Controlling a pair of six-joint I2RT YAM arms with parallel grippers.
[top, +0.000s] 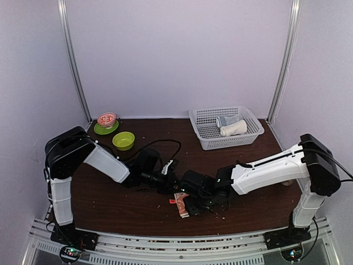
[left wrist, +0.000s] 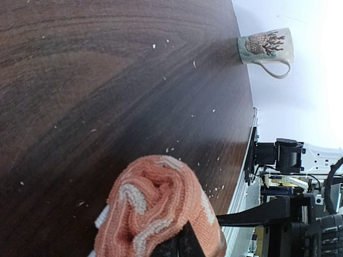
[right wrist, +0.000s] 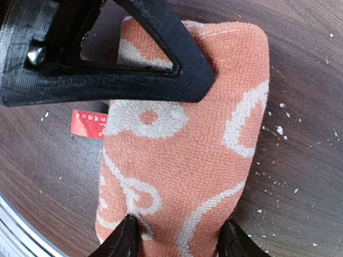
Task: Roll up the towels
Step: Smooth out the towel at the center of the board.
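Observation:
The orange-red towel with white circles (right wrist: pixel 187 155) lies rolled on the dark table near the front middle (top: pixel 180 197). My right gripper (right wrist: pixel 178 238) straddles the roll's near end, one finger on each side, closed on it. My left gripper (left wrist: pixel 182 243) has its tips together at the roll's other end, where the spiral of the towel (left wrist: pixel 155 203) shows; its black finger (right wrist: pixel 161 59) crosses the towel's top in the right wrist view. In the top view both grippers meet over the towel, left (top: pixel 172 185) and right (top: pixel 190 205). The cream-white towel (top: pixel 233 128) lies rolled in the basket.
A white basket (top: pixel 231 144) at the back right also holds a pale grey-blue bundle (top: pixel 226 120). A green bowl (top: pixel 123 140) and a patterned bowl on a green plate (top: pixel 106 120) stand back left. A mug (left wrist: pixel 265 47) stands near the table's right edge. A red label (right wrist: pixel 88 124) sticks out of the towel.

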